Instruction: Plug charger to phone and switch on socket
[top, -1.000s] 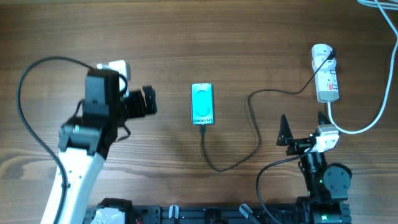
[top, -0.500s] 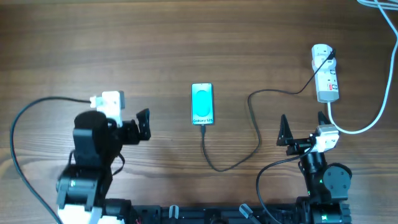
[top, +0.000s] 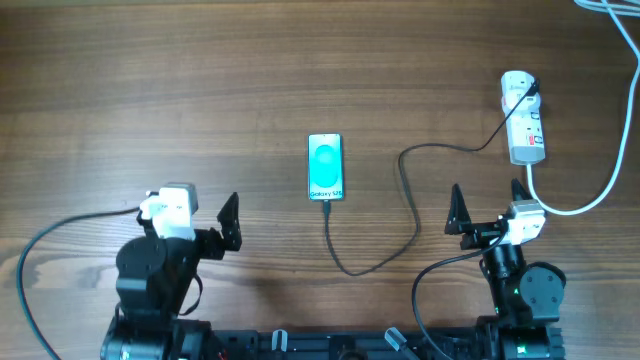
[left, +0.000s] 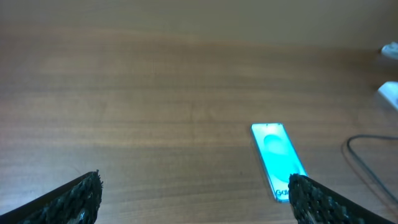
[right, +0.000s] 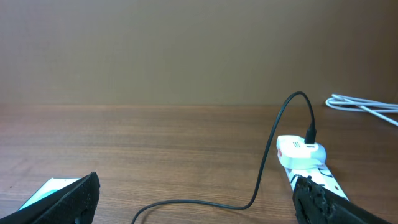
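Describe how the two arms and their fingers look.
Both arms are black, each with a white block at the wrist. The left arm carries its white block and trails a thin black cable looping to its left. The right arm has a similar cable curving beside its base. The fingers are black, tapered and rough-textured.

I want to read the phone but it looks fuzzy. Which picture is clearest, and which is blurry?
Overhead: sharpest, even light, the phone glows teal and its text strip shows. Left wrist: soft and blurry, the screen washed out bright. Right wrist: the socket is fairly clear, the phone just a cut-off corner.
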